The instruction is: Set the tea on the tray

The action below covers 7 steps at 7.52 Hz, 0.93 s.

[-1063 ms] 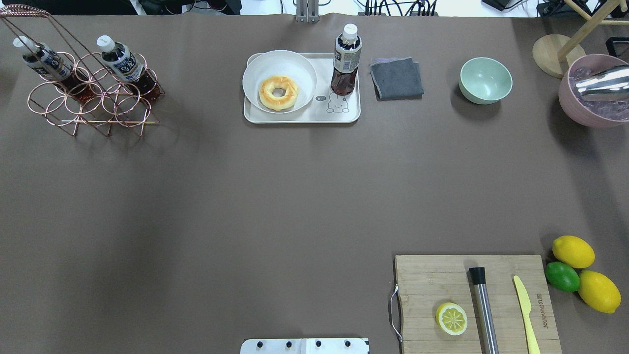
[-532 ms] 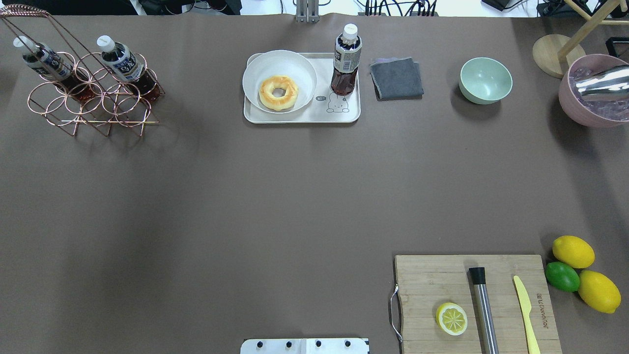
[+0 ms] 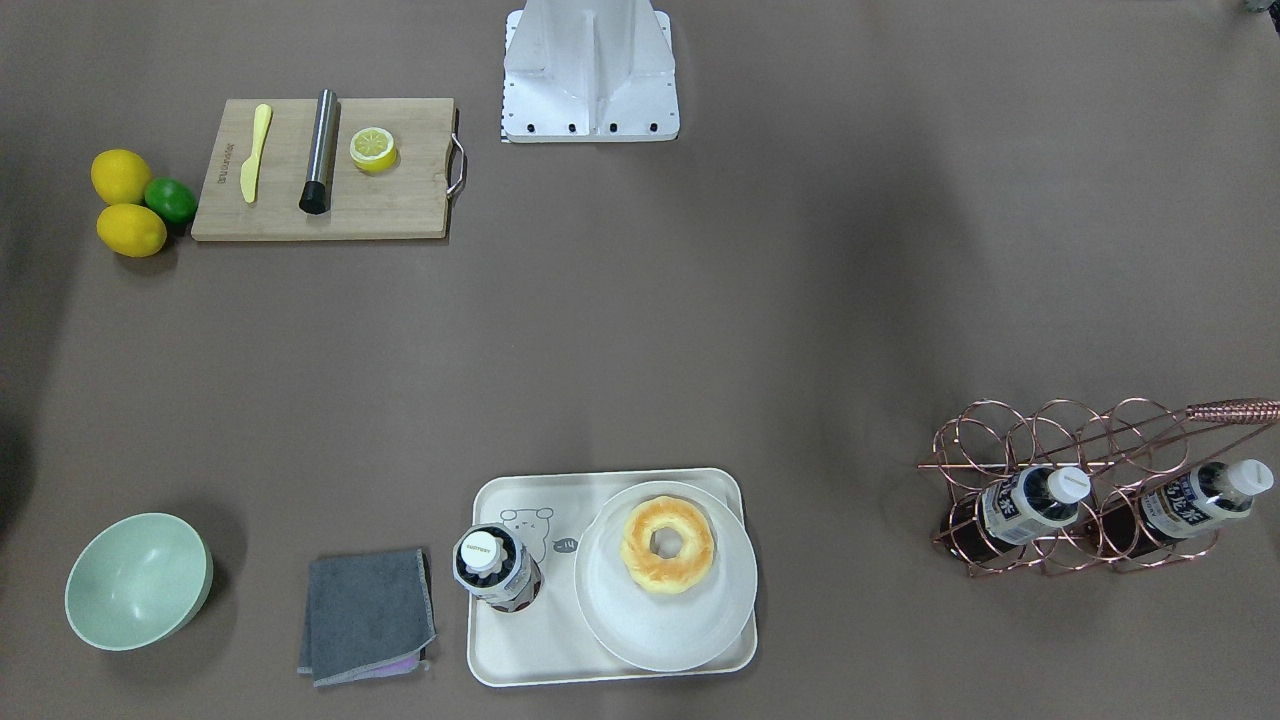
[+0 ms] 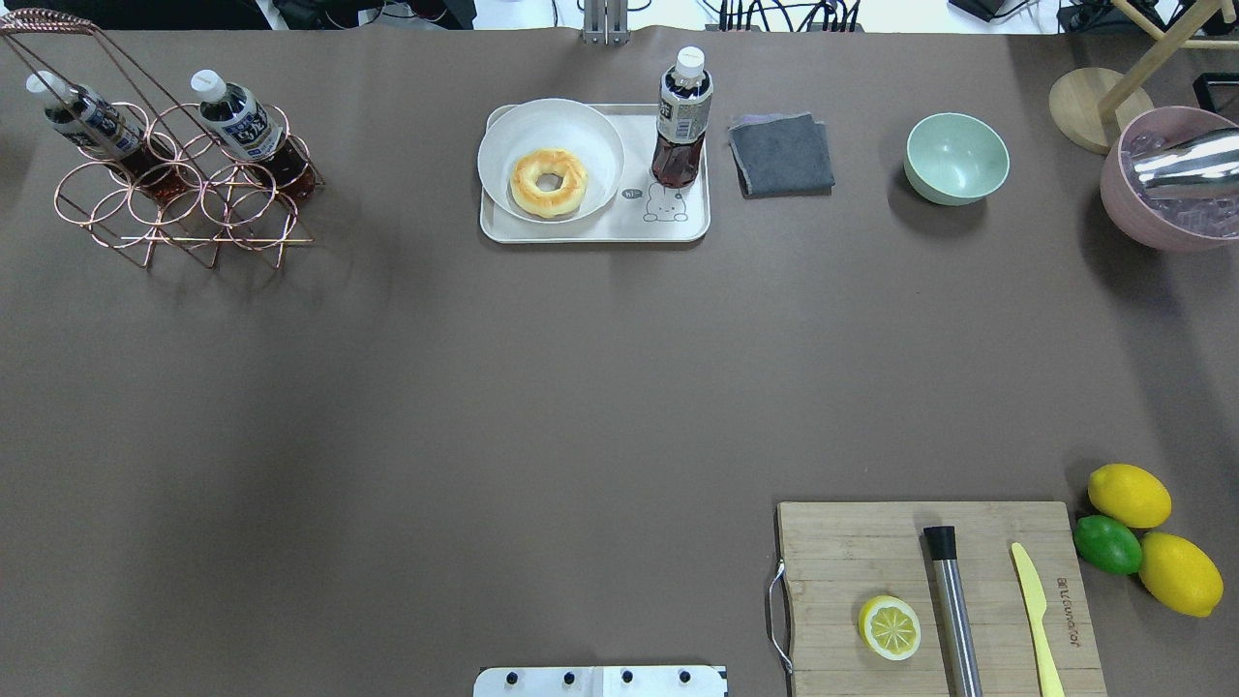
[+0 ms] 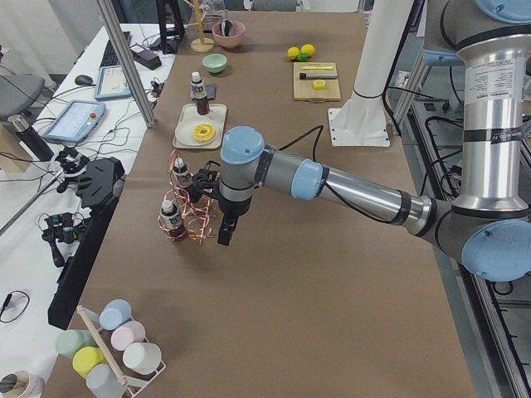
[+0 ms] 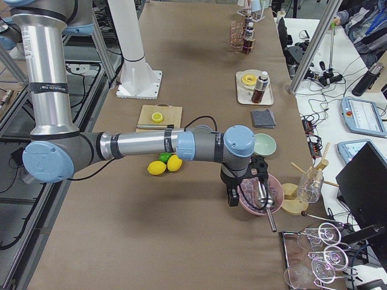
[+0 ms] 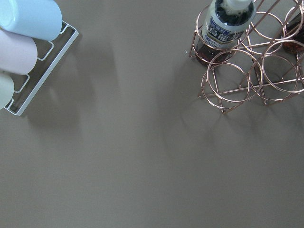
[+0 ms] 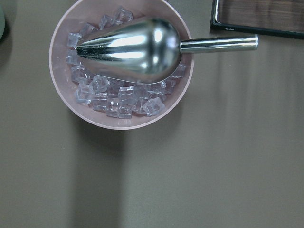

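**Tea upright on the tray, both arms parked out wide**

On my far left, the left arm (image 5: 348, 186) reaches out high over the table, forearm close to level, wrist bent so the left gripper (image 5: 226, 235) points straight down just beside the copper rack (image 4: 184, 203). I only see that gripper from the side camera, but its jaws stand wide open; its wrist camera shows nothing but brown table, the rack and a holder of pastel cups (image 7: 21, 28). Two spare bottles (image 4: 240, 118) lie tilted in the rack.

At the middle of the far edge sits the tray (image 4: 590, 230). A white plate (image 4: 503, 145) with a doughnut (image 4: 549, 182) fills its left part. The tea (image 4: 681, 121) stands upright on its right part, just beside the plate and behind the bear drawing, with no gripper near it.

Further right lie a folded grey cloth (image 4: 781, 153) and a green bowl (image 4: 956, 158), both off the tray.

On the far right, the right arm (image 6: 139, 145) also runs nearly level, wrist turned down, the right gripper (image 6: 232, 196) hanging by the pink bowl (image 4: 1123, 208) of ice, where a steel scoop (image 4: 1186, 160) rests. Its jaws are likewise wide open.
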Available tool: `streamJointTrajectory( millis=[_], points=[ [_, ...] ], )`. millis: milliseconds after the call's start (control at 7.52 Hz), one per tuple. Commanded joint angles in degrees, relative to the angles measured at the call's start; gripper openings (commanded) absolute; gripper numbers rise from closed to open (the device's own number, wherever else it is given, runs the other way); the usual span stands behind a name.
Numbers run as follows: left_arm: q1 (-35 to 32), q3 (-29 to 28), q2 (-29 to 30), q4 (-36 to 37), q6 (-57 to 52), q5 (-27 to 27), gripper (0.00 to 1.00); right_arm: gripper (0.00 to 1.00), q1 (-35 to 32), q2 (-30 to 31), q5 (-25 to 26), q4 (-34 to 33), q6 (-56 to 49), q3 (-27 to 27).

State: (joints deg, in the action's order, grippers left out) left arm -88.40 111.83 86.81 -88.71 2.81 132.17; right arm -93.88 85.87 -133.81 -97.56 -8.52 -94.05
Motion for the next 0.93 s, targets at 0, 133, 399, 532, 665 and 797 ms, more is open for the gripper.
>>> streamJointTrajectory(
  millis=[0, 133, 399, 532, 665, 797],
  points=[
    [0.9, 0.8, 0.6, 0.0, 2.4, 0.0, 0.97, 1.00, -0.3, 0.1, -0.1, 0.1, 0.3, 0.0],
    [0.9, 0.8, 0.6, 0.0, 2.8, 0.1, 0.97, 1.00, -0.3, 0.3, -0.6, 0.1, 0.4, -0.1],
    [1.8, 0.7, 1.0, 0.0, 4.0, -0.2, 0.97, 1.00, -0.3, -0.2, -0.5, 0.3, 5.6, -0.5],
    [1.9, 0.7, 1.1, 0.0, 4.7, -0.1, 0.97, 1.00, -0.3, 0.4, 0.0, 0.0, 5.7, -2.4],
    [1.9, 1.6, 1.0, 0.1, 5.5, 0.0, 0.97, 1.00, -0.3, 0.6, 0.7, 0.0, 5.8, -2.4],
    [2.0, 1.7, 1.0, 0.2, 5.5, 0.1, 0.97, 1.00, -0.3, 0.7, 0.8, 0.1, 5.8, -2.4]
  ],
)
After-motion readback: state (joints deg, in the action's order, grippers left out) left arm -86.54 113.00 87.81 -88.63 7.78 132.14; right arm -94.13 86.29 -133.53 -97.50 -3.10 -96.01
